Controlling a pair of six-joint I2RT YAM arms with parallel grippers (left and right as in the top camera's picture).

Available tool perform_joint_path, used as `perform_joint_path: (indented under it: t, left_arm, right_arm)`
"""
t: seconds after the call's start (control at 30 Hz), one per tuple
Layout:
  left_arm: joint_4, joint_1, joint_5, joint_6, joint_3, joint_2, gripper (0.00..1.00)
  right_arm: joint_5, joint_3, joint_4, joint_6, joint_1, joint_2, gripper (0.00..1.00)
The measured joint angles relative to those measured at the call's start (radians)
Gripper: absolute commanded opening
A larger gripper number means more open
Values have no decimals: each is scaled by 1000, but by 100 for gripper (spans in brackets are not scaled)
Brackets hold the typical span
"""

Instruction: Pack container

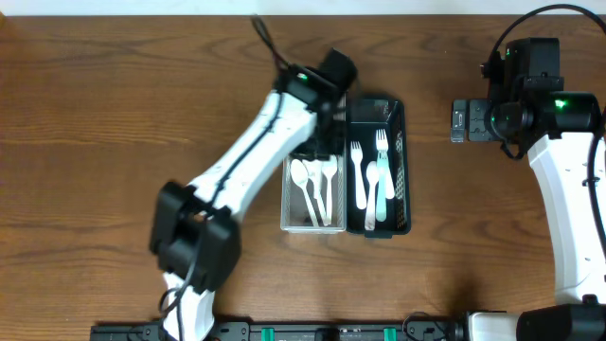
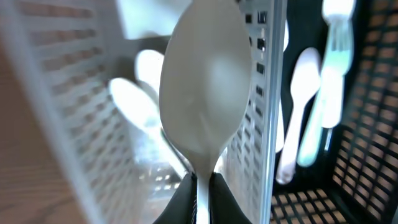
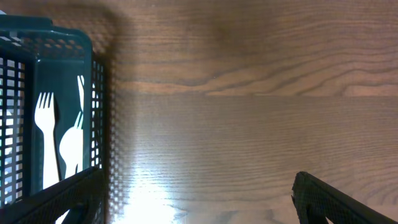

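Left jaws clamped tight on the handle of a white spoon [image 2: 205,93], bowl up in front of the wrist cam. Left gripper [image 2: 199,200] has it pinched right at the neck, just under the bowl; fingers are dark and only their tips show at the bottom edge.

Right jaws wide apart, nothing between them. Right gripper [image 3: 199,198] hangs over bare table [image 3: 249,124], well to the right of both containers.

Position: my left arm reaches across to the far end of the white basket [image 1: 286,204]. The held spoon sits above it, close to the wall it shares with the dark basket [image 1: 405,161]. The two baskets stand side by side, touching, white one on the left.

Contents:
- white basket: a few white spoons [image 1: 312,185] lying lengthwise, bowls toward the far end
- dark basket: forks [image 1: 382,170], white and pale teal, lying lengthwise, tines toward the far end, and a white spoon

Right wrist cam catches only the mesh corner of the dark basket and a white fork and white spoon inside it. Left wrist view is blurred beyond the held spoon.
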Motion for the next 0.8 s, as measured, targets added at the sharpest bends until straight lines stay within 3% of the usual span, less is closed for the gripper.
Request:
perform_joint_path:
  t: [0.07, 0.13, 0.23, 0.4, 0.47, 0.5, 0.57, 0.6, 0.8]
  left_arm:
    - [12, -14, 0, -3, 0, 41, 31]
    - [21, -18, 0, 0, -2, 74, 32]
    - [25, -6, 0, 16, -3, 94, 44]
    - [24, 53, -2, 66, -2, 77, 46]
    - [23, 86, -19, 85, -2, 55, 51]
    - [22, 103, -34, 95, -2, 38, 57]
    - [26, 147, -92, 124, -2, -21, 87]
    - [33, 164, -117, 126, -2, -48, 97]
    - [211, 329, -244, 221, 9, -190, 98]
  right_arm:
    - [0, 0, 0, 3, 0, 0, 99]
    - [0, 0, -2, 3, 0, 0, 99]
    - [0, 0, -5, 3, 0, 0, 99]
    - [0, 0, -5, 3, 0, 0, 99]
    - [0, 0, -3, 3, 0, 0, 100]
    - [0, 0, 1, 3, 0, 0, 99]
    - [0, 0, 29, 3, 0, 0, 99]
    - [0, -1, 51, 3, 0, 0, 99]
    - [-1, -5, 409, 2, 0, 8, 99]
